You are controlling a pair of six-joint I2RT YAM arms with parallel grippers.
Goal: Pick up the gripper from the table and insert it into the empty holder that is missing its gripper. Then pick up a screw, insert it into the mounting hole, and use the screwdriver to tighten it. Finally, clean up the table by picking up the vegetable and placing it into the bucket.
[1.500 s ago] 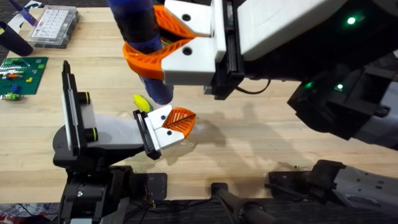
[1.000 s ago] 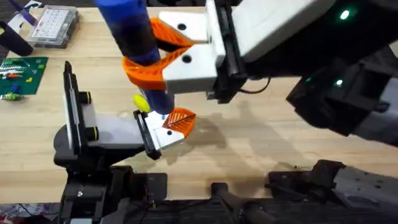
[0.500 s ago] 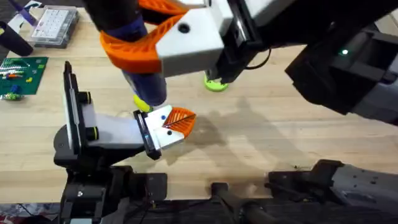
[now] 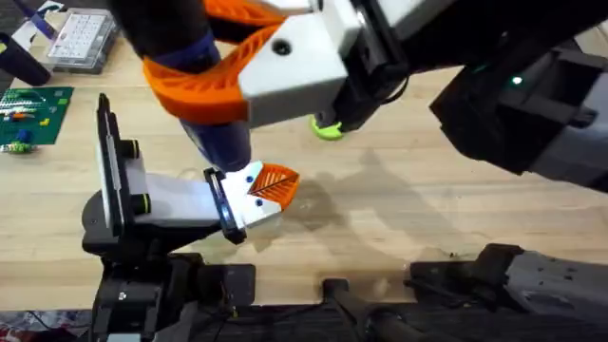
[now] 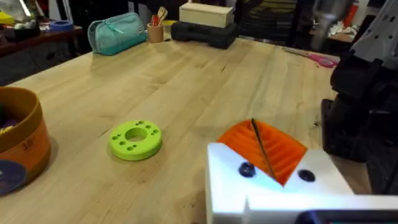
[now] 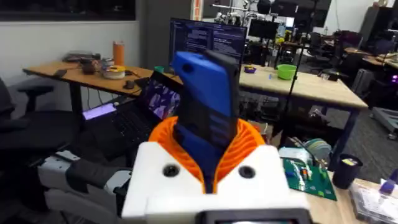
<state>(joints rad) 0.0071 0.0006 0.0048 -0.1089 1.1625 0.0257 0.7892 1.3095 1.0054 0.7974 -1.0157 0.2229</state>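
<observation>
While the right tool (image 4: 195, 81) clamps the blue screwdriver (image 4: 214, 133) above the holder (image 4: 142, 204), the left tool (image 5: 273, 158) is together.

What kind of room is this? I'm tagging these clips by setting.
Probably a robotics lab or workshop: a wooden bench, a monitor and further worktables behind, and a parts organiser box on the table.

Screwdriver (image 4: 214, 123) above holder (image 4: 133, 204)
</observation>
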